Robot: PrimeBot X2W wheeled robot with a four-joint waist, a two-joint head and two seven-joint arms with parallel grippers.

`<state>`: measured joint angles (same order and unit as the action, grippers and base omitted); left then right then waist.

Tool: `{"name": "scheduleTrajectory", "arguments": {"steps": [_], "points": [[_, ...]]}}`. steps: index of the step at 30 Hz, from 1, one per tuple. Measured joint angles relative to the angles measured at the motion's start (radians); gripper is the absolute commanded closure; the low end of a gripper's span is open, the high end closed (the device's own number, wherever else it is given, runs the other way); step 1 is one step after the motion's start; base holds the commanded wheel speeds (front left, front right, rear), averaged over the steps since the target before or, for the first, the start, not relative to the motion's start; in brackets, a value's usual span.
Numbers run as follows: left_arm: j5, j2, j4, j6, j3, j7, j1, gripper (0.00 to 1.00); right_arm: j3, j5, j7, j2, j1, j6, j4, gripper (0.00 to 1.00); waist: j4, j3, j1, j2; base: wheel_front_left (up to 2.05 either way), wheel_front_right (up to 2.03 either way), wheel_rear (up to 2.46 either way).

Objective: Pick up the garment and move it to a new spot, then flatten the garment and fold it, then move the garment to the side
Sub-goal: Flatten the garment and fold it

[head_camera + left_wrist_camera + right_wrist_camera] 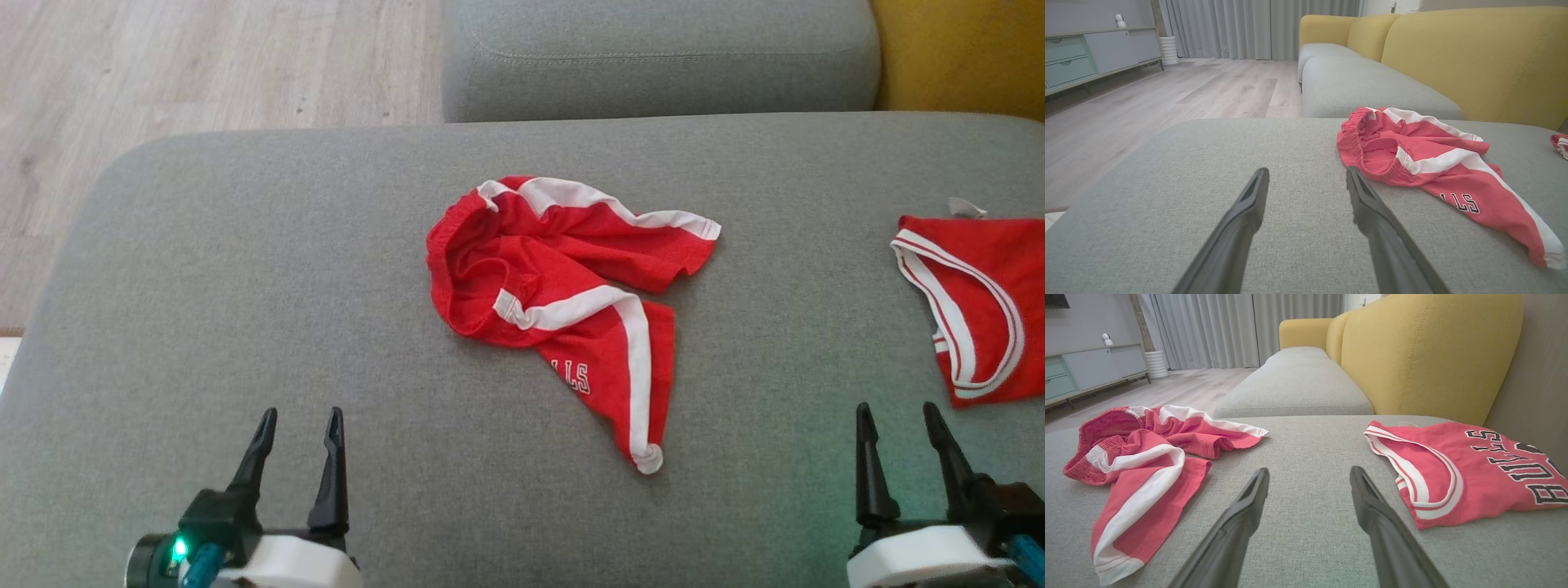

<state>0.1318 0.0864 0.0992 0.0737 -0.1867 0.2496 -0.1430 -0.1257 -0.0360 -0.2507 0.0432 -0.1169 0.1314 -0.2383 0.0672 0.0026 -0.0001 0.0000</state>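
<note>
The garment point(563, 286) is a pair of red shorts with white stripes, crumpled in the middle of the grey sofa cushion point(245, 286). The left wrist view has the shorts point(1425, 163) ahead and to the right, the right wrist view has them point(1147, 457) ahead and to the left. My left gripper point(299, 420) point(1306, 175) is open at the near left, well short of the shorts. Also open, at the near right, is my right gripper point(896, 415) point(1309, 475), with nothing between its fingers.
A folded red jersey point(976, 306) point(1470, 469) with white trim and black lettering lies at the cushion's right edge. Beyond are another grey seat cushion point(653, 57) and the yellow backrest point(1429, 355). Wood floor point(204, 65) lies off the cushion's left and far edges.
</note>
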Motion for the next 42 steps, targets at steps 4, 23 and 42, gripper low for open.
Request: {"name": "scheduleTrajectory", "arguments": {"steps": [4, 23, 42], "points": [[-0.009, -0.005, 0.004, -0.013, 0.014, 0.0, 0.0, 0.0, 0.012, -0.008, 0.0, 0.0, 0.0, 0.0, -0.003, 0.0, -0.008, 0.0, 0.0, 0.0, 0.0, 0.0, 0.0], [0.066, -0.037, 0.296, -0.018, -0.166, -0.084, 0.405, 0.0, 0.08, -0.011, 0.0, 0.0, 0.084, 0.0, 0.011, 0.0, -0.113, 0.082, 0.0001, 0.0, 0.0, 0.0, 0.0], [0.262, -0.049, 0.719, 0.019, -0.318, -0.178, 0.698, 1.0, 0.095, -0.018, 0.0, 0.0, 0.136, 0.0, -0.003, 0.0, -0.211, 0.185, 0.0001, 0.0, 0.0, 0.0, 0.0]]}}
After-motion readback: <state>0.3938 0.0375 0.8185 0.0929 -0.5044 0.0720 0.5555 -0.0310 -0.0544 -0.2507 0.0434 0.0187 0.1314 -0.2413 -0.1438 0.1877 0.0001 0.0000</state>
